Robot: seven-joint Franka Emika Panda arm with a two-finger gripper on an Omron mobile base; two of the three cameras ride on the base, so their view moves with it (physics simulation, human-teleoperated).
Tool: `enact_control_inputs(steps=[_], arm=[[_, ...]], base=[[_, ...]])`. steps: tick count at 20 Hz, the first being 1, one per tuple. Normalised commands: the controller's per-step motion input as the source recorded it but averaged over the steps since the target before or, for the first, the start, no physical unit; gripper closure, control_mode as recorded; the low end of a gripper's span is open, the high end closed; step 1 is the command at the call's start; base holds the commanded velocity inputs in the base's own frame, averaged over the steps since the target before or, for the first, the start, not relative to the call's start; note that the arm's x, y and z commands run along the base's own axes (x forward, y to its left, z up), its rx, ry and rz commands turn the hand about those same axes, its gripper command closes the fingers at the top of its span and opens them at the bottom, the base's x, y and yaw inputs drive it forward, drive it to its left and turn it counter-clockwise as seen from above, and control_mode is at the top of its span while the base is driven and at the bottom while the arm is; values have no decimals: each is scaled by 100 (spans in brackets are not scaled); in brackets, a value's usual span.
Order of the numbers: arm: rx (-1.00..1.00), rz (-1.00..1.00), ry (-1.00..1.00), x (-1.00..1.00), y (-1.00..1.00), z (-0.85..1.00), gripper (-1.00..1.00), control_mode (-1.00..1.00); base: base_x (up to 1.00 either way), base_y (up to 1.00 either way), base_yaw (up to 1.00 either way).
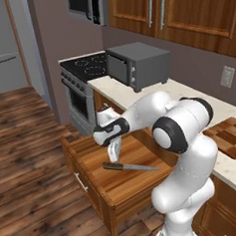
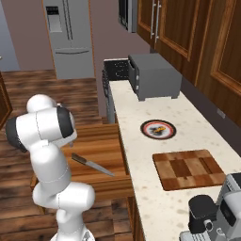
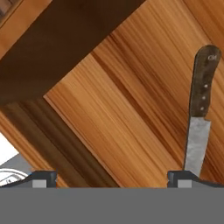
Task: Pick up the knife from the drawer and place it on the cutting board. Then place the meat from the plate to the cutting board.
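Observation:
The drawer [image 1: 119,177] stands pulled out below the counter, and the knife [image 1: 131,167] lies flat on its wood-grain floor. My gripper [image 1: 115,151] hangs just above the drawer, left of the knife's handle, open with nothing between its fingers. In the hand view the knife [image 3: 202,109] lies off to the right, its blade running down to the right fingertip [image 3: 181,177], outside the gripper [image 3: 111,179]. The checkered cutting board [image 2: 190,168] rests on the counter. Beyond it sits the plate [image 2: 158,129] with the small orange meat [image 2: 160,127] on it.
A grey toaster oven [image 1: 136,66] stands on the counter next to the stove [image 1: 84,67]. A dark coffee machine [image 2: 216,212] sits at the counter's near end. A fridge [image 2: 68,37] stands across the wooden floor. Wall cabinets hang over the counter.

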Motion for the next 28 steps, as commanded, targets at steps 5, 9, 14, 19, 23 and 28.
enact_control_inputs(steps=[5,9,14,19,23,28], arm=[[1,0,-7,9,0,-24,-100,-100],[5,0,0,34,0,-30,-100,-100],[10,0,0,43,0,-28,-100,-100],[1,0,-3,41,0,-18,-100,-100],[0,0,-9,36,0,-23,-100,-100],[0,0,-3,30,0,-20,-100,-100]], base=[[0,0,0],[0,0,0],[0,0,0],[0,0,0],[0,0,0],[0,0,0]])
